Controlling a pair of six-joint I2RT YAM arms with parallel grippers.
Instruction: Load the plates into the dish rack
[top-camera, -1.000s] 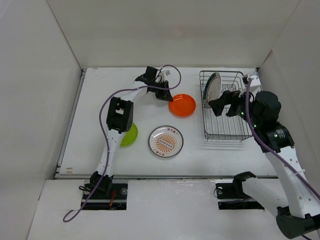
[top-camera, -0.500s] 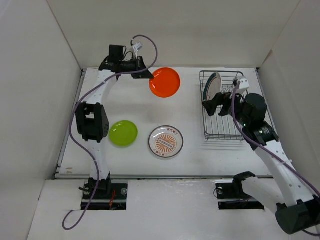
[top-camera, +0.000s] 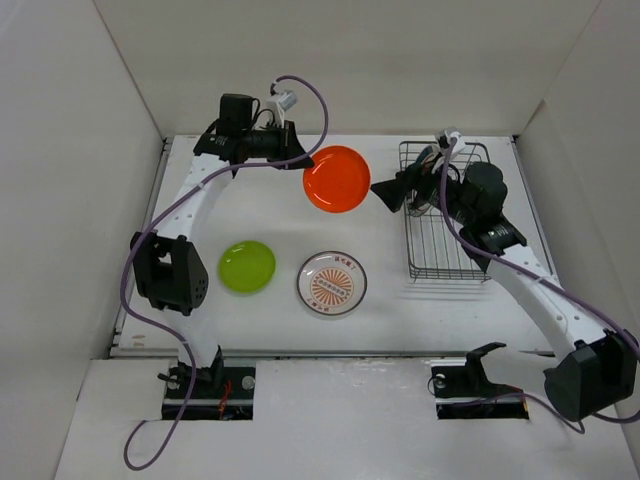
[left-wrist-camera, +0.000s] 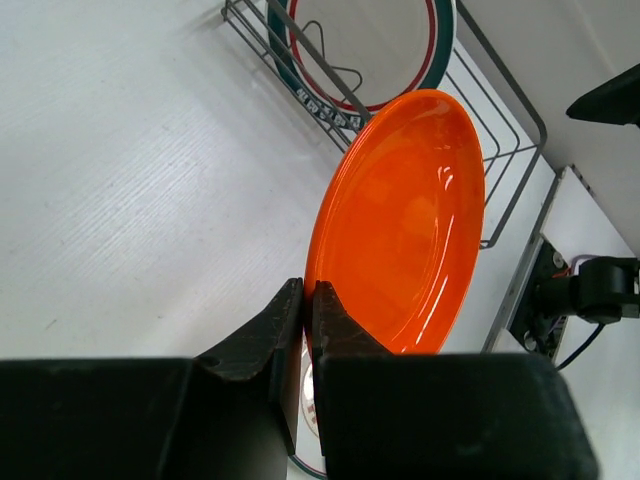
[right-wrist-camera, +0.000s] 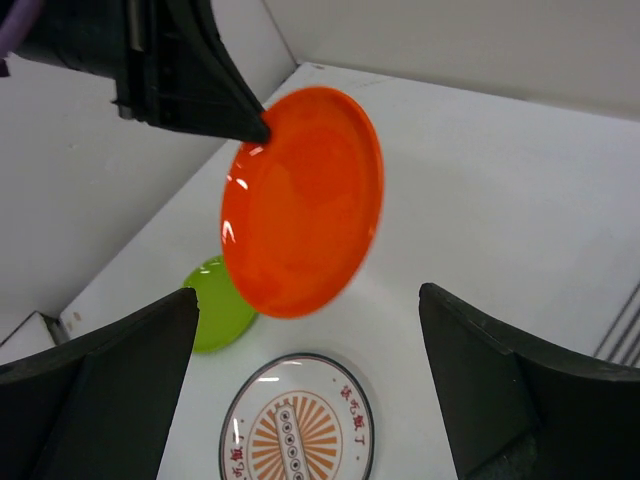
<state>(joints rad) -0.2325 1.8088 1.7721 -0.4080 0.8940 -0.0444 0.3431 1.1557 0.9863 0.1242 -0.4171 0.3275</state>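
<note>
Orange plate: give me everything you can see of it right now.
The orange plate is small, round, plain glossy orange with a shallow raised rim, and looks like plastic. It is lifted clear of the table and tilted, just left of the dish rack. The left gripper has its jaws shut on the plate's rim, and nothing else touches it. The right gripper, jaws open, faces it without contact.

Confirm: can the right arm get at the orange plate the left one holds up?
Probably yes. The right gripper is open and faces the orange plate with nothing between; the left gripper pinches only the rim on its far side.
</note>
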